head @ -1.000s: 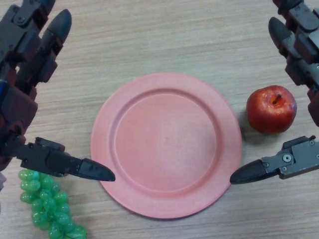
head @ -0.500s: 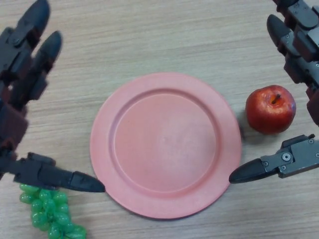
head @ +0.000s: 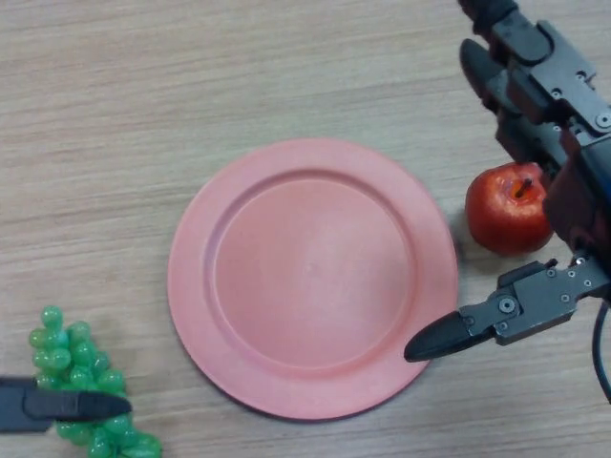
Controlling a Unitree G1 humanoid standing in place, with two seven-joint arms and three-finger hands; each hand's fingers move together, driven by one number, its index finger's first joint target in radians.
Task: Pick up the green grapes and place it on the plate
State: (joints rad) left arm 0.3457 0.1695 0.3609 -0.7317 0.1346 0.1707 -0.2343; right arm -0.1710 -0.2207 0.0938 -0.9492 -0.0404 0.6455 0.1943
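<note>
A round, shallow pink plastic plate (head: 312, 277) lies flat in the middle of a pale wood-grain table (head: 239, 76); nothing lies on the plate. The bunch of small, glossy green plastic grapes (head: 81, 382) lies on the table at the lower left corner of the view, clear of the plate's rim and beside its lower left edge; the bunch runs from a single grape at the top down to the bottom edge of the view.

Only one dark, pointed digit of the left hand (head: 57, 405) shows, coming in from the left edge and lying across the lower part of the grapes with its tip pointing right; the rest of that hand is out of view, so I cannot tell whether it is spread or closed on anything, nor whether the digit touches the grapes or hangs just above them.

The right hand (head: 563, 124) fills the right side of the view; its fingers (head: 506, 57) reach diagonally up and to the left, side by side, and its thumb (head: 468, 329) stretches left with its tip over the plate's right rim; the hand is spread wide and holds nothing. A shiny red apple (head: 501, 210) with a short stem sits on the table just right of the plate, partly hidden behind the right hand, between fingers and thumb; no digit curls round it.
</note>
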